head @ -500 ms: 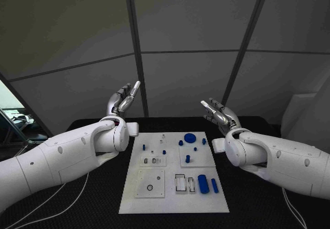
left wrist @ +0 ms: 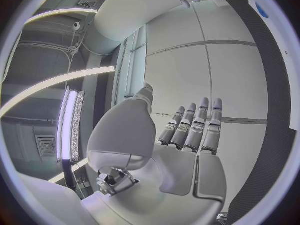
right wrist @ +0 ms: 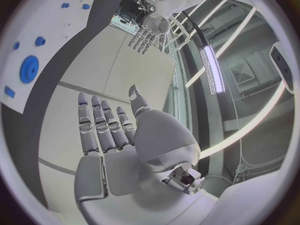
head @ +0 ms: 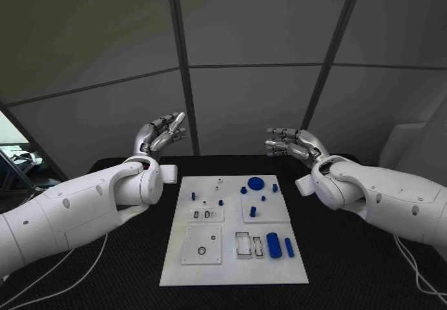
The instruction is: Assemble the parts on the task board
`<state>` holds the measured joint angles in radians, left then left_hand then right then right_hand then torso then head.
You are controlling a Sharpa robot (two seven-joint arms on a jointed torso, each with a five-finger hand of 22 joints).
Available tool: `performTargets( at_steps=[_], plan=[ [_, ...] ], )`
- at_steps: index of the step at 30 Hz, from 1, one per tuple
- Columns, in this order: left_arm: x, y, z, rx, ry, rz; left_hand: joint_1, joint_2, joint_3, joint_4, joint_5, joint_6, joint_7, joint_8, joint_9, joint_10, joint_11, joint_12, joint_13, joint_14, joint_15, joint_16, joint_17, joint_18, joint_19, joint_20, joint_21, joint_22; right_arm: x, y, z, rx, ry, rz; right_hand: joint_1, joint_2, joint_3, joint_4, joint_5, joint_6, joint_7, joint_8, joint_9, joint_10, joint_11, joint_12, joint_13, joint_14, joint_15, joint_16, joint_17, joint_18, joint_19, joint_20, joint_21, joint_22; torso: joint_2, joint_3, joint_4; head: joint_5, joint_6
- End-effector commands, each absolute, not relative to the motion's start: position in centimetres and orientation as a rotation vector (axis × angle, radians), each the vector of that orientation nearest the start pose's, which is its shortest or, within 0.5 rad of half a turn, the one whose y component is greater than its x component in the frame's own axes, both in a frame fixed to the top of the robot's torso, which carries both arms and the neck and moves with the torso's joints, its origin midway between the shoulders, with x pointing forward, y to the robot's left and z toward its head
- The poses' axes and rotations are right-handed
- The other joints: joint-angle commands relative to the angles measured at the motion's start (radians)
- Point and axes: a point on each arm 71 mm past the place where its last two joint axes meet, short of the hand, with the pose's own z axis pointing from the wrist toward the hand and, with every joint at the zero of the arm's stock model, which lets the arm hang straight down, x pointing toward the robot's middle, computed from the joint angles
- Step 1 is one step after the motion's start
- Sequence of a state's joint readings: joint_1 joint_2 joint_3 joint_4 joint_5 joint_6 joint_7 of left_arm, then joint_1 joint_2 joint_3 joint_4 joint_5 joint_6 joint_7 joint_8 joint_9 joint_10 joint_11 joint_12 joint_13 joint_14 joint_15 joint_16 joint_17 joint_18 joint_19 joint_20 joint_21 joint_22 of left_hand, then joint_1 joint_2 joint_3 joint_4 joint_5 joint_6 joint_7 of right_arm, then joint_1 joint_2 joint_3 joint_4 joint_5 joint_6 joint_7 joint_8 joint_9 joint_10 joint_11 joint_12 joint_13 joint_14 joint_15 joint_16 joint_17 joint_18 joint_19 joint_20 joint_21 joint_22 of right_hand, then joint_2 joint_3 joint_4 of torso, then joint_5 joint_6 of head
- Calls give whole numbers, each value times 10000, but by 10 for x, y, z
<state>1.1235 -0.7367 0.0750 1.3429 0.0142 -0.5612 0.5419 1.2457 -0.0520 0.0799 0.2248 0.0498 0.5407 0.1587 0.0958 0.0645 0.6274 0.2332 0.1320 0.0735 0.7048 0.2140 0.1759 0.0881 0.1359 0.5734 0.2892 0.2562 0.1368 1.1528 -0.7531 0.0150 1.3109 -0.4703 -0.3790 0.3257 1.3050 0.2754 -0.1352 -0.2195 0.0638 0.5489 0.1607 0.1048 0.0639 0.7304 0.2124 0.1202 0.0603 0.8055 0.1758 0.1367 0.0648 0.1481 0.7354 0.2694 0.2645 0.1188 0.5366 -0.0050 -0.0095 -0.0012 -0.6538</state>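
The white task board lies flat in the middle of the black table. Blue parts sit on it: a round disc at its far end, a thick cylinder and a slim bar near its right edge, and several small pegs between. My left hand is raised above the table's far left, well off the board, and holds nothing. My right hand is raised at the far right, also holding nothing. In the wrist views the left hand and the right hand show bare palms with fingers side by side.
The black table runs around the board on all sides. Grey panel walls stand behind it. A white cable trails at the front left, another at the right. The right wrist view shows the board's edge with the disc.
Both hands' fingers have tipped inward from a more upright pose, the right hand's more so. The parts on the board have not moved.
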Motion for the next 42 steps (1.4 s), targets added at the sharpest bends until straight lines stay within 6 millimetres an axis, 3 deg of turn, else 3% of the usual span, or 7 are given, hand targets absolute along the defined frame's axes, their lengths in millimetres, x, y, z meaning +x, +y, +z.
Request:
performTargets(
  at_steps=[1,3,10,25,31,37,42],
  plan=[
    [521,226,-178,-11248,11058,-13831,378,85,18,-307,19,1586,985,380,154,1614,-94,572,124,1248,-281,421,147,382,1029,-22,533,202,523,-213,-184,3611,14958,11225,732,-117,397,-689,-18,3038,602,440,133,2720,-448,214,19,2717,-595,360,46,348,2021,-521,961,269,155,-14,-37,39,-29],
    [518,227,-178,-11192,11186,-13854,581,161,9,-522,39,2693,919,663,249,2283,-292,842,159,2001,-471,665,275,503,1637,-107,844,313,525,-211,-181,2841,14986,10871,835,-181,458,-704,8,3332,538,430,104,3112,-559,163,19,3104,-728,382,67,346,2255,-665,1147,338,229,-8,-40,39,3],
    [507,229,-175,-10892,11723,-14065,1012,399,19,-1081,49,3809,545,814,171,3766,-739,1120,226,3664,-1001,979,777,494,2978,-592,1515,554,529,-203,-168,291,15171,9378,1209,-599,618,-710,5,4084,267,269,34,4115,-877,-182,18,4562,-1207,563,262,307,3018,-1177,2306,930,559,5,-34,61,126],
    [477,213,-161,-10600,12312,-14996,1030,407,-7,-1420,41,4011,486,412,13,3975,-797,565,82,4133,-1139,686,1275,469,3845,-843,2076,803,533,-175,-150,-3868,15681,5570,650,-1066,525,-666,42,4586,-65,-139,24,4518,-1228,-553,59,6814,-1704,1542,1338,356,3776,-1640,4400,2140,1532,-40,103,-7,474],
    [473,210,-159,-10573,12442,-15189,986,413,-26,-1454,40,4018,495,344,11,3911,-778,444,36,4095,-1125,588,1336,463,3925,-850,2156,842,534,-168,-151,-4418,15768,4926,469,-1151,601,-689,162,4604,-157,-363,27,4541,-1340,-552,92,7020,-1806,2694,2345,321,4012,-1786,5404,2854,1717,-38,177,-94,475],
    [470,208,-159,-10561,12569,-15353,949,408,-47,-1474,40,4003,517,290,8,3864,-757,365,3,4095,-1117,538,1381,461,3976,-853,2211,868,535,-161,-153,-4675,15909,4734,398,-1262,781,-691,375,4393,-150,-411,15,4131,-1283,-562,69,6988,-1791,3772,3128,31,4681,-1798,7259,5159,1805,-40,208,-122,475],
    [469,205,-158,-10553,12633,-15443,930,408,-58,-1482,39,3992,528,262,6,3843,-749,329,-11,4105,-1114,520,1404,461,3996,-854,2234,879,535,-155,-154,-4817,15983,4646,263,-1383,896,-680,693,4224,-155,-412,14,3879,-1243,-559,70,6846,-1748,4132,3431,12,4609,-1765,7601,5496,1822,-33,199,-50,472]
  ],
)
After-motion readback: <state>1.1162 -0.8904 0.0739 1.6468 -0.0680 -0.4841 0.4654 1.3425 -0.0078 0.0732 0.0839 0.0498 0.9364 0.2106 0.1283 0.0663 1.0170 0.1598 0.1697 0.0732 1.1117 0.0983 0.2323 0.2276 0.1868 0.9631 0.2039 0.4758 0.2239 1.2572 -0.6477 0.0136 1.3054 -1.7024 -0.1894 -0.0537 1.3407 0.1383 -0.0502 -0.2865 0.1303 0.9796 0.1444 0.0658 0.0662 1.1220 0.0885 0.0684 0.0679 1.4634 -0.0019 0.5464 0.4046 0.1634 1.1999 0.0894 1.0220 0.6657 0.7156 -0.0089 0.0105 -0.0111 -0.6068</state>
